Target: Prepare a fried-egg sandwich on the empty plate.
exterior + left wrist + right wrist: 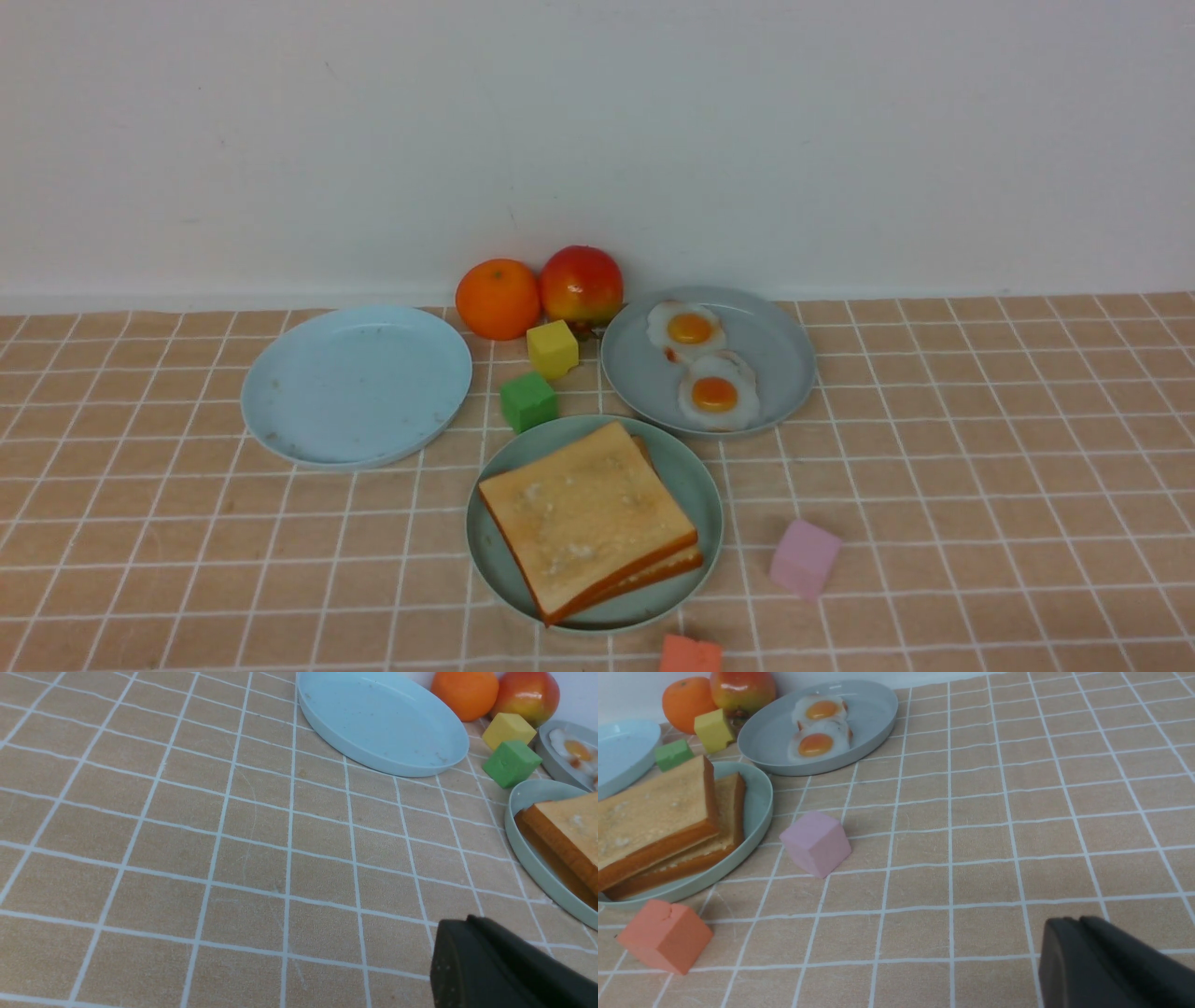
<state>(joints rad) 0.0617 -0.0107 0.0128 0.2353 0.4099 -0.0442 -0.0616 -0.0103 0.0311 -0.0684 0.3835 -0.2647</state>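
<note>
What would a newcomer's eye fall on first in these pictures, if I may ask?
Most likely the two stacked toast slices on the mint-green plate nearest the robot. Behind it to the right, two fried eggs lie on a grey-blue plate, and an orange and a red apple stand by the wall.

Toast stacked on the green plate

Two golden toast slices (586, 515) with orange-brown crusts lie stacked, slightly skewed, on the round mint-green plate (700, 485) (low-rimmed), near the front middle of the checked cloth; no egg shows between them
</note>
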